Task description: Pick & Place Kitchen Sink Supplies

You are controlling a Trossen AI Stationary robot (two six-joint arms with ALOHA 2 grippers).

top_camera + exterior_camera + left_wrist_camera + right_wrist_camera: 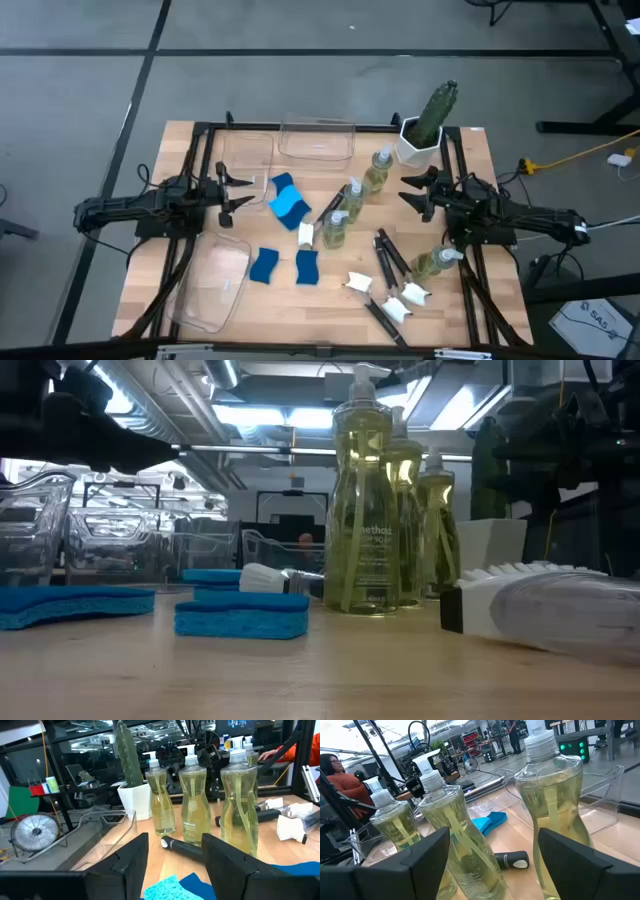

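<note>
Three clear pump bottles of yellow-green soap [352,196] stand in a slanted row at mid-table; a fourth [437,262] stands upright beside the right arm. Two blue sponges [288,200] are stacked near the left gripper, and two more [265,265] lie flat toward the near edge. One black-handled brush [306,235] lies beside the bottles; several more [385,258] lie near right. My left gripper [238,190] is open, level, left of the stacked sponges. My right gripper [410,192] is open, level, right of the bottle row [455,835].
A cactus [432,115] in a white pot stands at the far right corner. Clear bins sit at the far edge [317,140], far left [245,160] and near left [215,282]. A person [335,770] shows in the room beyond the table.
</note>
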